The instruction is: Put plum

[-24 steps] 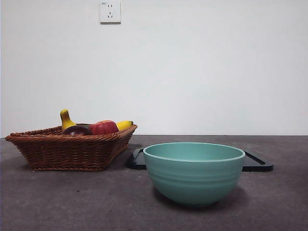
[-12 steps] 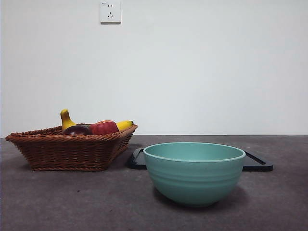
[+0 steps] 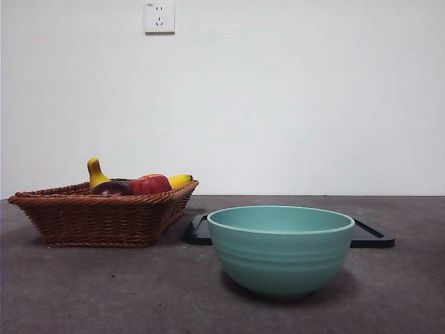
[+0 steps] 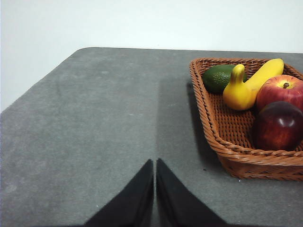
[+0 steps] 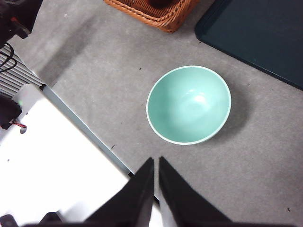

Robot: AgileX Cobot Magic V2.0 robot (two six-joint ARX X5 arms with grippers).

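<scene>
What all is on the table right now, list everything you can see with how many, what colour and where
wicker basket: one, brown, standing on the table beside the tray
plum: one, dark maroon, in the basket next to the apple
apple: one, red, in the basket
banana: one, yellow, in the basket
gourd-shaped fruit: one, yellow, in the basket
avocado: one, dark green, in a basket corner
bowl: one, teal, empty, on the table in front of the tray
tray: one, black, flat, behind the bowl
wall socket: one, white, on the wall
table: one, grey
left gripper: black, shut, above bare table beside the basket
right gripper: black, shut, high up, short of the bowl
</scene>
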